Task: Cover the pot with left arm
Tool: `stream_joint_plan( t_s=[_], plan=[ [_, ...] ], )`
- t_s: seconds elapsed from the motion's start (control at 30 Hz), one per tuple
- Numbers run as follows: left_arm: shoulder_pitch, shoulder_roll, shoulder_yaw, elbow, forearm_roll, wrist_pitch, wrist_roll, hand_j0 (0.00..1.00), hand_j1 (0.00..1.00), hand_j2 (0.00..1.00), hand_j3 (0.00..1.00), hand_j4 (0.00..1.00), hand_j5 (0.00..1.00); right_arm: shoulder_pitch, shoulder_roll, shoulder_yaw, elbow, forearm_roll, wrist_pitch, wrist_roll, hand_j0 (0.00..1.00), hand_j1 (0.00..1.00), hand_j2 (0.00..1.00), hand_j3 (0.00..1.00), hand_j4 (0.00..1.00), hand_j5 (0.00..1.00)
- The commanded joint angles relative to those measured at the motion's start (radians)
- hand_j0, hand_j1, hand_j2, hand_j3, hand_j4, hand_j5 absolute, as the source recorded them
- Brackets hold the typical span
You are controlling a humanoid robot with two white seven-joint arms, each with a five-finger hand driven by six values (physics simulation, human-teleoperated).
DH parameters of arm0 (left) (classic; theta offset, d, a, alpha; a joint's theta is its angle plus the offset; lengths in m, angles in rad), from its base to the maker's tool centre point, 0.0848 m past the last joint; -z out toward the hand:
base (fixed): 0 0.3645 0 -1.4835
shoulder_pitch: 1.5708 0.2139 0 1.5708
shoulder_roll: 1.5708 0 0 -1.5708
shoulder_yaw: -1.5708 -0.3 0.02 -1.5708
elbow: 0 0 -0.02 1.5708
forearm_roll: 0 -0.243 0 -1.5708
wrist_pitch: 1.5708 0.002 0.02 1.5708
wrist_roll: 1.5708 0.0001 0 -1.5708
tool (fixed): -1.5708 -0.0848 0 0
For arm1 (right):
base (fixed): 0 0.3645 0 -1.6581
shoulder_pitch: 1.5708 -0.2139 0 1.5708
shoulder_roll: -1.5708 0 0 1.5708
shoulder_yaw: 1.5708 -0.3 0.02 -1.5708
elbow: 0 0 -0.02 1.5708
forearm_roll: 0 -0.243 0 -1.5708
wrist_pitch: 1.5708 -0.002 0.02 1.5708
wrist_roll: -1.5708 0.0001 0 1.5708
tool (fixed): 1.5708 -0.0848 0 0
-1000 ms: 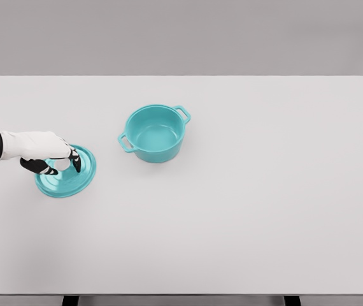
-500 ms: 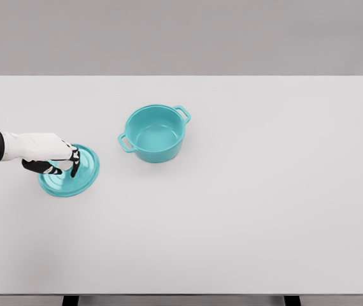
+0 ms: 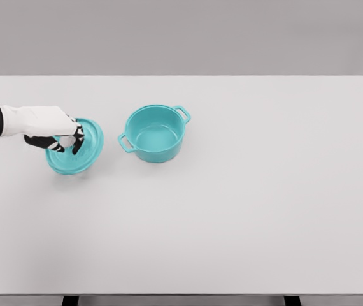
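While the left robot hand (image 3: pixel 59 135) is coming in from the left edge, its fingers (image 3: pixel 76 145) are curling down and clamping on the knob at the centre of the teal lid (image 3: pixel 76 155). Right robot hand isn't showing in the head view.

Lid is sitting off to the pot's left, near it but not touching, and looking tilted rather than flat. Can't tell for sure whether its low edge is touching the bench (image 3: pixel 245 210); I'm reading it as being carried. The open teal pot (image 3: pixel 155 134) is standing upright on the bench, two side handles, nothing inside, uncovered.

Judgement: we're in the carry step, placement not yet done.

Risks I'm watching:
- Grip is only on a small knob, so the lid could be swinging or slipping out if the fingers aren't fully around it.
- Tilted lid arriving low could be catching the pot's near rim or the left handle (image 3: pixel 125 143) and shoving the pot across the bench.
- Off-centre release would be leaving the lid cocked on the rim or sliding off.
- The robot hand is hiding the knob, so contact quality isn't checkable from here.
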Motion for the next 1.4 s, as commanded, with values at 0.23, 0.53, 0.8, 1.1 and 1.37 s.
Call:
stream_joint_plan(
  t_s=[0.23,0.53,0.8,1.1,1.37],
  plan=[
    [-0.035,-0.083,0.000,0.006,0.021,0.005,0.000,0.34,0.34,0.34,0.34,0.34,0.34,0.000,0.000,0.000,0.000,0.000,0.000,0.000,1.00,1.00,1.00,1.00,1.00,1.00],
    [-0.101,-0.155,-0.003,0.019,0.023,0.012,0.000,0.35,0.35,0.35,0.35,0.35,0.35,0.000,0.000,0.000,0.000,0.000,0.000,0.000,1.00,1.00,1.00,1.00,1.00,1.00],
    [-0.169,-0.258,-0.037,0.123,0.019,0.011,0.000,0.35,0.35,0.35,0.35,0.35,0.35,0.000,0.000,0.000,0.000,0.000,0.000,0.000,1.00,1.00,1.00,1.00,1.00,1.00],
    [-0.179,-0.304,-0.045,0.129,0.015,0.012,0.000,0.36,0.36,0.36,0.36,0.36,0.36,0.000,0.000,0.000,0.000,0.000,0.000,0.000,1.00,1.00,1.00,1.00,1.00,1.00],
    [-0.192,-0.362,-0.063,0.210,-0.002,0.009,0.000,0.37,0.37,0.37,0.37,0.37,0.37,0.000,0.000,0.000,0.000,0.000,0.000,0.002,1.00,1.00,1.00,1.00,1.00,1.00]
  ],
)
